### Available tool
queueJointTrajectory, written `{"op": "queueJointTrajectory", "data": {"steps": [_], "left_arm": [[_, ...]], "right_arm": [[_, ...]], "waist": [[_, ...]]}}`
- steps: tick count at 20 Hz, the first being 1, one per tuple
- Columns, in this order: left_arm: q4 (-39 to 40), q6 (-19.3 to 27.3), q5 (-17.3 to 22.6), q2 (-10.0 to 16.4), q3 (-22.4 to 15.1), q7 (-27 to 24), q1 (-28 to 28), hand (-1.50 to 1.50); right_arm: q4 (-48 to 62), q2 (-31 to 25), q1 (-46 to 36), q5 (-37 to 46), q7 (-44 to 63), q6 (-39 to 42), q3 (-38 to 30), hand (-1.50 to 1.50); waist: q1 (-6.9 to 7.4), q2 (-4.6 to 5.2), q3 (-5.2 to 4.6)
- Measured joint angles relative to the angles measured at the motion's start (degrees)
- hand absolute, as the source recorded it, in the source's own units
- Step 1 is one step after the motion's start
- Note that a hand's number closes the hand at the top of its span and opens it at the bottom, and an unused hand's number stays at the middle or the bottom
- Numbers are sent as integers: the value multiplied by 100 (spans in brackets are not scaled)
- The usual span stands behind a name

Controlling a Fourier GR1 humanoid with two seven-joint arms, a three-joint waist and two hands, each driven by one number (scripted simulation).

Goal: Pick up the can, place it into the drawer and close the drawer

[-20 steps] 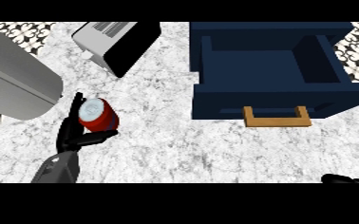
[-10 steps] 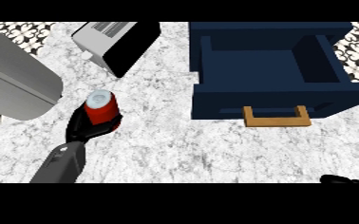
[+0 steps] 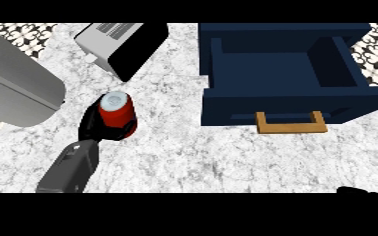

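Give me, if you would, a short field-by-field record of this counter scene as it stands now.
can: red can, upright, silver top showing, left of the drawer
left hand: left hand curled round the can
right hand: right hand barely shows at the lower right edge
drawer: navy drawer, open, nothing visible inside
handle: wooden handle on the drawer's front, facing the robot
other things: toaster and grey appliance on the counter
task state: can held, not yet in the drawer

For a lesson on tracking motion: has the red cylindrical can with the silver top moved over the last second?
Yes. The red can, held by the left hand, has shifted slightly right, toward the dark blue open drawer.
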Motion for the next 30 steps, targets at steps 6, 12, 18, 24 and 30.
{"op": "queueJointTrajectory", "data": {"steps": [6,12,18,24,30], "left_arm": [[-33,594,85,-473,9,77,-395,150],[-579,828,148,-733,-170,583,-639,150],[-1463,1107,159,-879,-632,1344,-800,150],[-2418,1537,398,-965,-1214,2526,-1264,150],[-3319,2062,703,-987,-1727,3740,-1792,150]], "right_arm": [[51,-50,-164,92,18,-39,-10,-150],[38,-28,-204,242,25,-101,18,-150],[33,-118,-287,124,145,-114,-131,-150],[-75,-87,-242,164,162,-138,-126,-150],[-15,-214,-361,63,260,-109,-227,-150]], "waist": [[-1,1,0],[49,-20,4],[75,-39,7],[70,-49,9],[69,-47,7]]}}
